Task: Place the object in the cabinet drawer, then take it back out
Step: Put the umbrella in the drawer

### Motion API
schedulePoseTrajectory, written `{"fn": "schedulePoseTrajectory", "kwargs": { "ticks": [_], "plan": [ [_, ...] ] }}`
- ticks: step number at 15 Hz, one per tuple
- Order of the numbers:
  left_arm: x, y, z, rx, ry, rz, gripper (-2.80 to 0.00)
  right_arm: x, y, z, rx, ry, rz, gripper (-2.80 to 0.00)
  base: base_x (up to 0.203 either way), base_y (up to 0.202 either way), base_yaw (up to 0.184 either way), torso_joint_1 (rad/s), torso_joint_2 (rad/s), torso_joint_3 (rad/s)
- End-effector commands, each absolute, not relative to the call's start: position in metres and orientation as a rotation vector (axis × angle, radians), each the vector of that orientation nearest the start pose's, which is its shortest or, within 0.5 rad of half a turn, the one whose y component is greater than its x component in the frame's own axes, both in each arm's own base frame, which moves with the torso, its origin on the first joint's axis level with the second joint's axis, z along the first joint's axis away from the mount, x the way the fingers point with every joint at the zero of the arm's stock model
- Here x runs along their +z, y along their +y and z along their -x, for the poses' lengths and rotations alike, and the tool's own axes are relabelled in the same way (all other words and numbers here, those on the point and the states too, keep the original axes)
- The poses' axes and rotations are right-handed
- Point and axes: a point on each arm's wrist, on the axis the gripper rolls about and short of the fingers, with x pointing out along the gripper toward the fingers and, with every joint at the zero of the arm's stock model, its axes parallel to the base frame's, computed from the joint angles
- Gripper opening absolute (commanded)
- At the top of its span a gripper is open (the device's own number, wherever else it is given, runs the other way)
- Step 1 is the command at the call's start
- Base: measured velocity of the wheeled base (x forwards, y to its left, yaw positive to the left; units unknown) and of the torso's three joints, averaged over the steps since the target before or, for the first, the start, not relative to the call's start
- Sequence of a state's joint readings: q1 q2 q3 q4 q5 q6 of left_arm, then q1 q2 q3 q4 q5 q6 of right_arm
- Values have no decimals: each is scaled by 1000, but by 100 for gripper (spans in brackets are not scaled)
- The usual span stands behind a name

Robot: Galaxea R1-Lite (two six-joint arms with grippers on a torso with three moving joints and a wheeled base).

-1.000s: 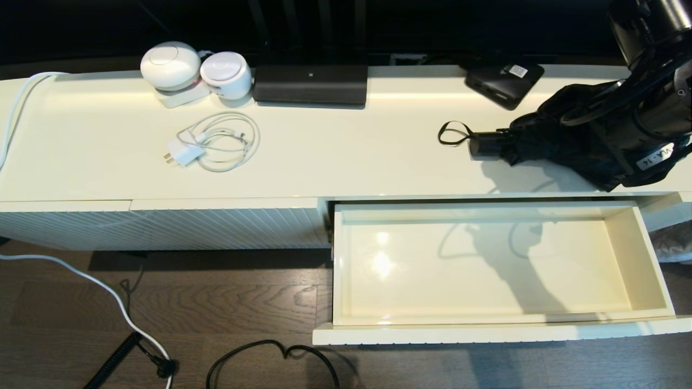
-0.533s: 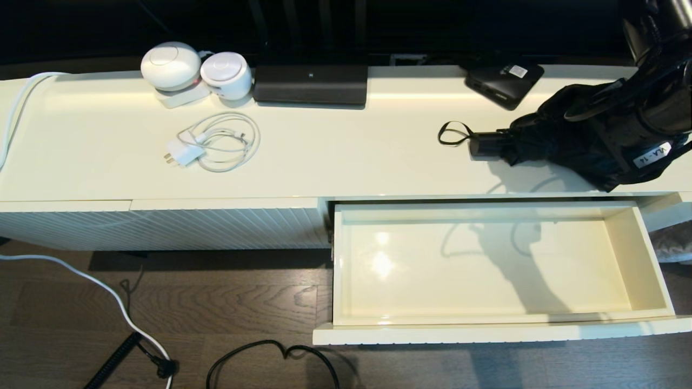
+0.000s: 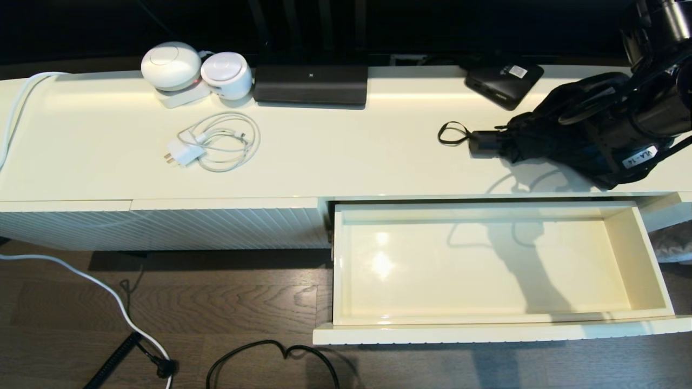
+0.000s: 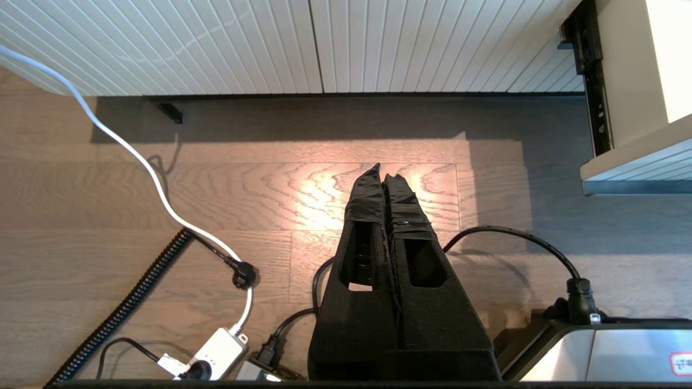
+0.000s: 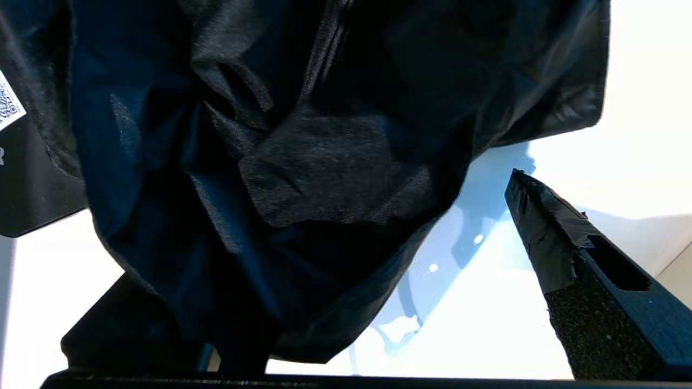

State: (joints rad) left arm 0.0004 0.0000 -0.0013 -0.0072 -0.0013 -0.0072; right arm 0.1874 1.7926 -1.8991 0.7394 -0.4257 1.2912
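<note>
Here, a black folding umbrella point(image 3: 546, 141) lies on the cream tabletop point(image 3: 335, 156), above the back right corner of the pulled-out cabinet drawer point(image 3: 646, 259). The right end effector point(image 5: 346, 281) is spread wide around its crumpled fabric, one finger point(image 5: 562, 237) clear of it. The left end effector point(image 4: 385, 181) hangs clenched over the wooden floor point(image 4: 216, 189).

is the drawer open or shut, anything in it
Open and empty: the drawer is pulled fully out, its glossy floor bare. The umbrella is still on the cabinet top.
</note>
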Motion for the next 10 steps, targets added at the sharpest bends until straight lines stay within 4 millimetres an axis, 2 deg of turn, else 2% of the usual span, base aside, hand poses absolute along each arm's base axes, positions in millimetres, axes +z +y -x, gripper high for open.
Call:
{"fn": "schedulePoseTrajectory", "kwargs": {
  "ticks": [1,2,7,10],
  "plan": [
    [77,0,23,0,-9,8,-280,324,47,-311,-580,380,-1054,0,0,0,0,0,0,0],
    [77,0,23,0,-9,8,-280,324,47,-311,-572,388,-1057,-280,0,0,0,0,0,0],
    [76,0,23,0,-8,8,-280,323,48,-308,-549,416,-1054,-280,0,0,0,0,0,0],
    [77,0,23,-1,-9,8,-280,313,48,-312,-558,441,-1048,-280,0,0,0,0,0,0]
  ]
}}
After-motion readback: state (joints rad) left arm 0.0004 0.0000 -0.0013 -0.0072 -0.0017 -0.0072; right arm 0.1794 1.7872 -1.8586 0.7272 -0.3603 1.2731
